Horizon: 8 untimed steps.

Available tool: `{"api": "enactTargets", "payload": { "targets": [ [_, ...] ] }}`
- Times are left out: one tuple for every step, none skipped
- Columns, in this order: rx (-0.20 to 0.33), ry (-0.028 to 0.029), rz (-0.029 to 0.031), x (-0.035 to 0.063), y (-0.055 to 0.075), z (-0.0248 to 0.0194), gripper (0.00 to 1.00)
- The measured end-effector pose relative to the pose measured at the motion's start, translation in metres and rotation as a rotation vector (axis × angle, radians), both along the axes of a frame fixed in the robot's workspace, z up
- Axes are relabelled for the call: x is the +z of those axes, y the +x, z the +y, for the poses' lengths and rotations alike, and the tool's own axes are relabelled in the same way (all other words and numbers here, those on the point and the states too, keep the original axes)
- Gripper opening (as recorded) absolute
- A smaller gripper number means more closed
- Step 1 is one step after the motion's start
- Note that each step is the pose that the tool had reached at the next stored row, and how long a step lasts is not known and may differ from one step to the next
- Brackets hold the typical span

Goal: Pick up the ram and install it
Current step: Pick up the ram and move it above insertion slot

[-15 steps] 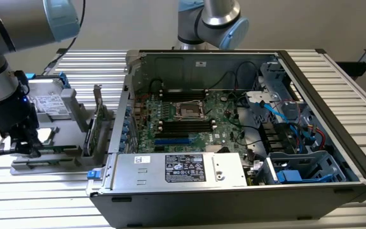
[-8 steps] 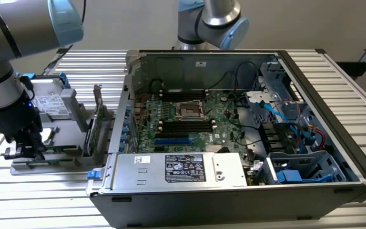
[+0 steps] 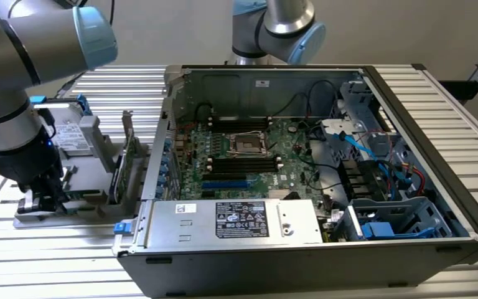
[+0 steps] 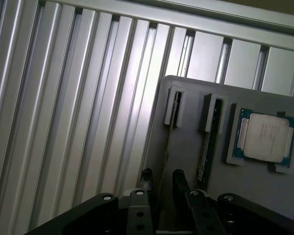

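My gripper [image 4: 161,177] hangs low over the grey parts holder [image 4: 245,186], its two black fingers apart with the ram's thin edge between them. Between the fingertips the ram [image 4: 205,154] stands on edge in a narrow slot of the holder, showing as a thin green strip. In the exterior view the gripper [image 3: 44,196] is at the left, down on the same holder [image 3: 81,208], well away from the open computer case [image 3: 305,168]. The black memory slots [image 3: 241,164] lie on the motherboard beside the processor socket [image 3: 245,144].
A square silver processor chip [image 4: 264,137] lies in a recess of the holder. A green expansion card with a metal bracket [image 3: 121,163] stands upright between holder and case. A second arm [image 3: 276,25] rises behind the case. The power supply [image 3: 234,219] and drive cages crowd the case's front and the exterior view's right.
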<state>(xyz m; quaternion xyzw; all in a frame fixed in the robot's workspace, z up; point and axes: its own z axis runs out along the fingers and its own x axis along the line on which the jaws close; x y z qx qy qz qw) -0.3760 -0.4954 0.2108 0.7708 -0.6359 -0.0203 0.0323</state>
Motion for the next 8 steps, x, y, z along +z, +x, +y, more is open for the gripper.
{"api": "enactTargets", "payload": {
  "targets": [
    [0.001, 0.0000, -0.0004, -0.0018, 0.0000, 0.0000, 0.31],
    [0.001, 0.0000, -0.0009, -0.0036, 0.0001, -0.0001, 0.31],
    [0.002, 0.0000, -0.0019, -0.0055, 0.0001, -0.0001, 0.31],
    [0.002, 0.0000, -0.0029, -0.0072, 0.0002, -0.0001, 0.31],
    [0.002, 0.0000, -0.0039, -0.0087, 0.0002, -0.0001, 0.31],
    [0.002, 0.0000, -0.0045, -0.0097, 0.0001, -0.0001, 0.31],
    [0.002, 0.0001, -0.0048, -0.0101, 0.0001, -0.0001, 0.31],
    [0.002, 0.0006, -0.0048, -0.0101, 0.0001, -0.0001, 0.31]
  ]
}}
